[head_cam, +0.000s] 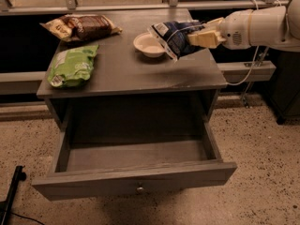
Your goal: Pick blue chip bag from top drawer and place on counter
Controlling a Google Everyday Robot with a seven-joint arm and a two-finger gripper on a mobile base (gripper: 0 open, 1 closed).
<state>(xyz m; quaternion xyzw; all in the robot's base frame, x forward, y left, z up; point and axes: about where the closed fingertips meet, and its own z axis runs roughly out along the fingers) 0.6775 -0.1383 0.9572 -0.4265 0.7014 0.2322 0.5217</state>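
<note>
The blue chip bag (172, 37) is dark navy with white label patches. My gripper (197, 37) is opening on its right side, with the bag still in the air above the right part of the counter (126, 71), partly over a white bowl (148, 45). My white arm reaches in from the right edge. The top drawer (133, 172) is pulled wide open below the counter; its inside shows nothing in it, and its round metal knob (139, 189) faces front.
A green bag (72, 65) lies on the counter's left side. A brown-and-cream bag (80, 27) lies at the back left. A rail runs behind the counter. A black object (11, 193) stands on the speckled floor at bottom left.
</note>
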